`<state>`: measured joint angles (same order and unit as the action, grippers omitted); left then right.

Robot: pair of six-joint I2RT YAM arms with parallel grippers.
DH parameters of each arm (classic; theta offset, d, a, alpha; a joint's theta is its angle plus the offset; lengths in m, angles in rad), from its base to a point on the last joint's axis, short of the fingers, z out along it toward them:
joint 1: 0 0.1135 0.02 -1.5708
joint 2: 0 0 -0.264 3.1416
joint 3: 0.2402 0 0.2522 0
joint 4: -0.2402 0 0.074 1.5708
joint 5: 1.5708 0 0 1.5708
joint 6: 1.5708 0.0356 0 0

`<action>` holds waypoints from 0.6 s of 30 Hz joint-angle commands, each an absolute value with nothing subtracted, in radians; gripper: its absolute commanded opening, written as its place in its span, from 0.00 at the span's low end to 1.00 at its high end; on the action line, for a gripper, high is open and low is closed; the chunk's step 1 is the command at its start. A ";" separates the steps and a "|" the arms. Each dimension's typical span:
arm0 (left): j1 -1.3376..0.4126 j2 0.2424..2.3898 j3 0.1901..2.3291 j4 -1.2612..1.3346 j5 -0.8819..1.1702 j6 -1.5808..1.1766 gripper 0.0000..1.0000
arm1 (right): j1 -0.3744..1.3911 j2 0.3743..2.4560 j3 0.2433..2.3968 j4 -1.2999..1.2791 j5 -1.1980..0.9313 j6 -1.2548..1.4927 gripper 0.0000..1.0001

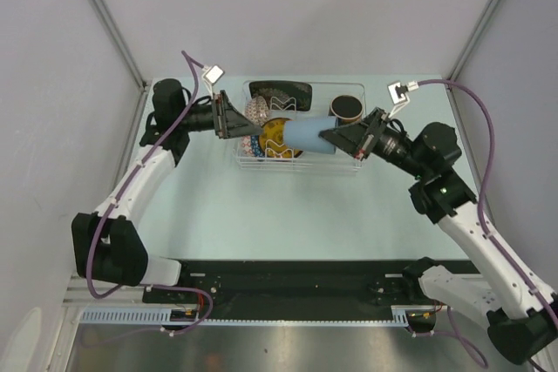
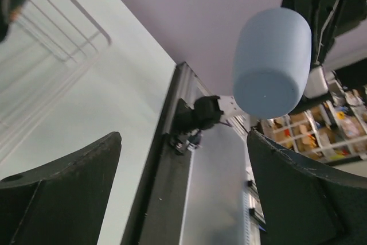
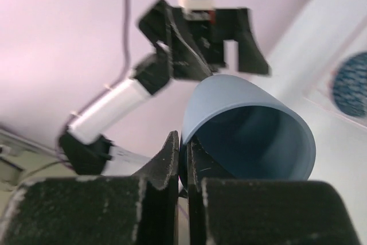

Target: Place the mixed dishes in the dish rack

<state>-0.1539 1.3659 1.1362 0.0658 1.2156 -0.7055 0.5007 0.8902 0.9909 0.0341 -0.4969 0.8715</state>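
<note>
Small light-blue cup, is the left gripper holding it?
No, the right gripper is pinched shut on the rim of the small light-blue cup, while the left gripper stands open and apart from it.

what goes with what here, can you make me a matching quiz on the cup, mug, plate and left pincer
1 cup
2 mug
3 plate
4 left pincer

a open
b far right of the rack
c gripped by the right pincer
d far left of the rack

Pairs: 1-c, 2-b, 3-d, 4-a
</note>
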 commanded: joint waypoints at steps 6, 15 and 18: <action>-0.253 1.385 1.132 0.527 1.373 -1.069 0.96 | 0.494 1.034 0.966 0.483 -0.627 1.147 0.00; -0.304 1.417 1.071 0.908 1.370 -1.385 0.95 | 0.497 1.055 0.937 0.545 -0.611 1.160 0.00; -0.328 1.424 1.083 0.905 1.365 -1.385 0.95 | 0.508 1.068 0.925 0.577 -0.595 1.160 0.00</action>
